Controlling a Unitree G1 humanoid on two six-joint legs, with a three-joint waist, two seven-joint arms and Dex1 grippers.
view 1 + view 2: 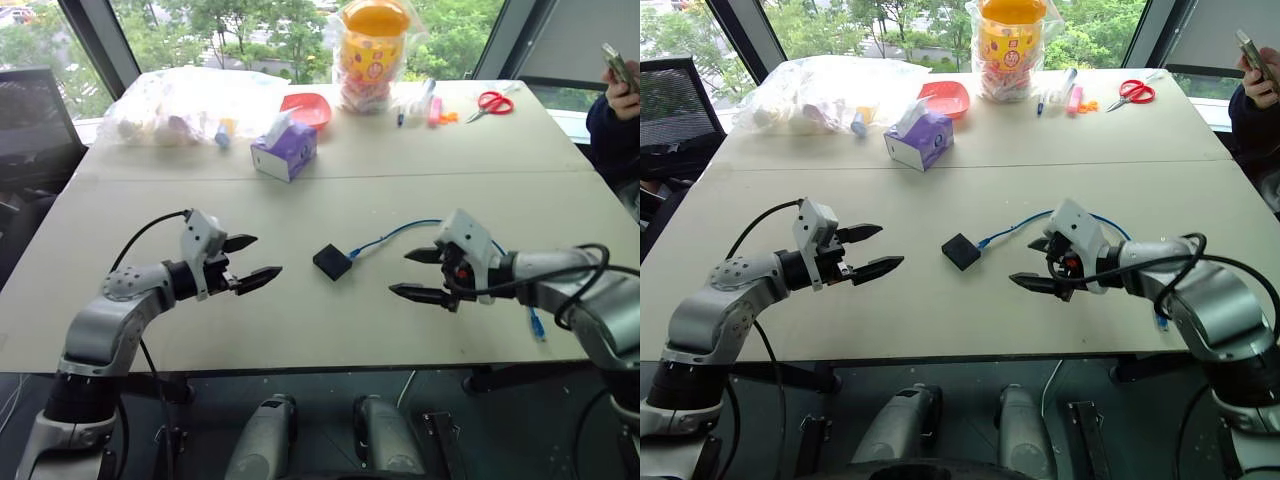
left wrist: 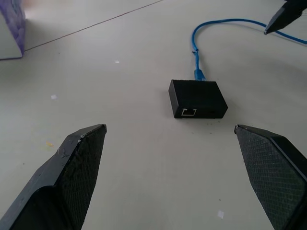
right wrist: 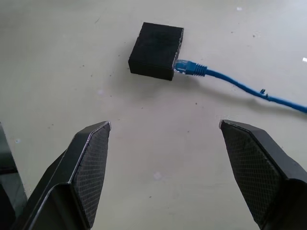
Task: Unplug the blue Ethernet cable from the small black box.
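The small black box [image 1: 331,262] lies flat on the beige table between my two grippers, touched by neither. The blue Ethernet cable [image 1: 398,235] is plugged into the box's far right side; its plug [image 3: 188,67] sits in the port. From there the cable curves right, behind my right arm. My left gripper [image 1: 247,262] hovers left of the box, open and empty, pointing at it. My right gripper [image 1: 415,273] hovers right of the box, open and empty. A second, empty port [image 2: 189,112] faces the left gripper.
A purple-and-white tissue box [image 1: 284,149] stands farther back. At the far edge are a plastic bag of items [image 1: 180,102], a red bowl [image 1: 308,107], an orange-lidded jar [image 1: 372,50], pens and red scissors [image 1: 492,102]. A person's hand with a phone [image 1: 620,75] is at the far right.
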